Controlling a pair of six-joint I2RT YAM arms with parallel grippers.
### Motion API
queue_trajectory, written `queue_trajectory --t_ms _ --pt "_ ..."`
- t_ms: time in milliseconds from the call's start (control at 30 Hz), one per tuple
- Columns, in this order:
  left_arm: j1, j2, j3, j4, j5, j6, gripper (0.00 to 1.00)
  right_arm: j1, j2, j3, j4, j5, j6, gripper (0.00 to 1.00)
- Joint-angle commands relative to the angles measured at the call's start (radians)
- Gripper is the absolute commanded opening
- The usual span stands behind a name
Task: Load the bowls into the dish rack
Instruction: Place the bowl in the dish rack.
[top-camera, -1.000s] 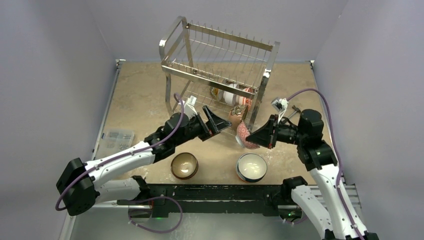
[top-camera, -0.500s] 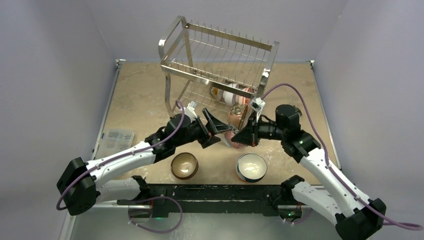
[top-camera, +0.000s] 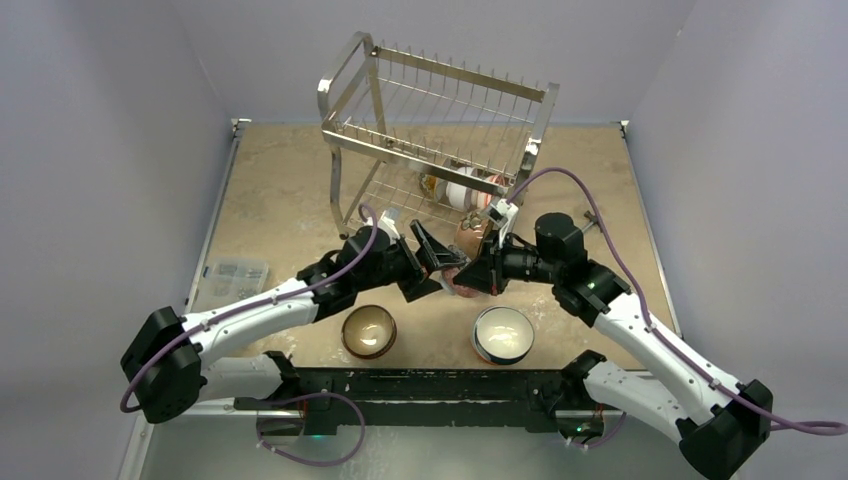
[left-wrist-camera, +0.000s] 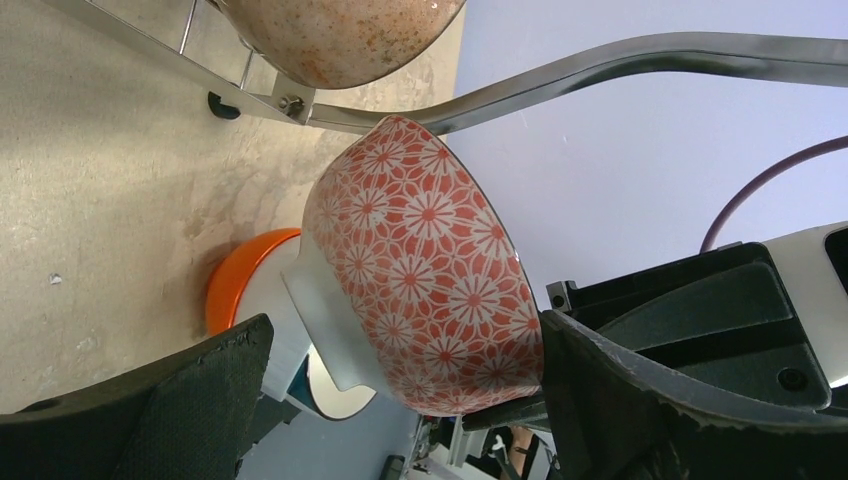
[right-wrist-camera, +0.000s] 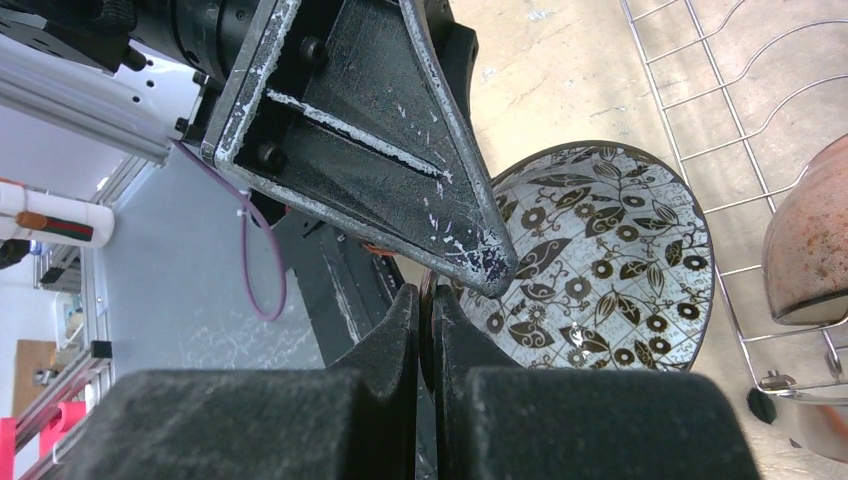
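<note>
Right end effector (right-wrist-camera: 430, 300): pinched tight on the rim of a small round ceramic bowl, one finger inside and one outside.
Held bowl, outside (left-wrist-camera: 430, 270): white glaze covered in an orange-red flower lattice, with a plain white foot ring.
Held bowl, inside (right-wrist-camera: 600, 260): pale ground with dark leaves, scrolls and small flowers, and a dark rim line.
Held bowl, pose: tipped on its side, the opening turned toward the right wrist and the foot toward the left arm.
Held bowl, place: off the counter, between the two arms, just in front of the rack's lower tier.
Left end effector (left-wrist-camera: 405, 325): spread wide, a black finger on either side of the bowl; cannot tell whether either finger touches it.
Dish rack (top-camera: 440, 130): tall two-tier shiny chrome wire rack on a tubular frame, standing at the far middle of the counter; its top tier holds no bowls.
Rack, lower tier: a speckled reddish-brown bowl (left-wrist-camera: 340, 40) sits at the front edge, with a white bowl (top-camera: 460, 190) behind it.
Counter (top-camera: 280, 200): tan, marbled surface.
Near edge: a brown glazed bowl (top-camera: 368, 331) and a white-lined, dark-rimmed bowl (top-camera: 502, 334) sit upright and apart.
Left edge: a small clear plastic box (top-camera: 228, 277).
</note>
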Motion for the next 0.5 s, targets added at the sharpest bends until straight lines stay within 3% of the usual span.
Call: queue_trajectory --t_ms 0,300,433,467 --pt "-0.002 0.009 0.018 -0.038 -0.001 -0.004 0.99 0.002 -0.027 0.033 0.121 0.025 -0.002 0.0" --pt "-0.011 0.076 0.001 0.064 0.026 -0.031 0.93 0.004 -0.021 0.032 0.137 0.009 0.001 0.0" --pt "-0.011 0.083 -0.042 0.175 0.038 -0.07 0.78 0.006 -0.022 0.024 0.137 0.007 0.003 0.0" --pt "-0.011 0.083 -0.05 0.187 0.039 -0.077 0.69 0.006 -0.023 0.021 0.137 0.008 0.006 0.0"
